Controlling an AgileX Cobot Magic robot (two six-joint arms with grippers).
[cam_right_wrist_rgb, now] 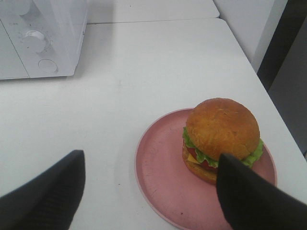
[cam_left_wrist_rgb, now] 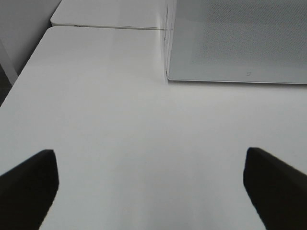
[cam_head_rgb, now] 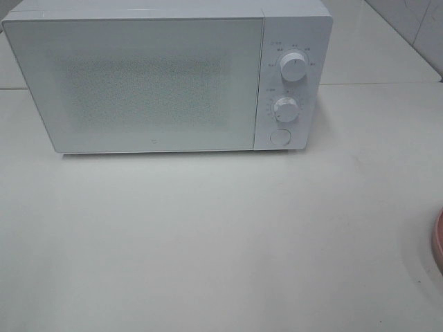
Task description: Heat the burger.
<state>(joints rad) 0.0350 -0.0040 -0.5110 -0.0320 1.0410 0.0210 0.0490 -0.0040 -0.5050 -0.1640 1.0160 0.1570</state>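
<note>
The burger (cam_right_wrist_rgb: 221, 130), with a golden-brown bun, green lettuce and red filling, sits toward one side of a pink dish (cam_right_wrist_rgb: 160, 175) on the white table. My right gripper (cam_right_wrist_rgb: 148, 160) hovers over the dish, open and holding nothing. One of its dark fingers (cam_right_wrist_rgb: 252, 196) covers the burger's near lower edge in the right wrist view. The white microwave (cam_head_rgb: 152, 79) stands at the back with its door shut. My left gripper (cam_left_wrist_rgb: 149, 153) is open over bare table in front of the microwave's door corner (cam_left_wrist_rgb: 169, 76). Neither gripper shows in the exterior high view.
The microwave's control panel has two knobs (cam_head_rgb: 293, 67) and a round button (cam_head_rgb: 279, 135) on its right side. Only a sliver of the pink dish (cam_head_rgb: 438, 242) shows at the right edge of the exterior high view. The table edge (cam_right_wrist_rgb: 268, 91) runs close beside the dish.
</note>
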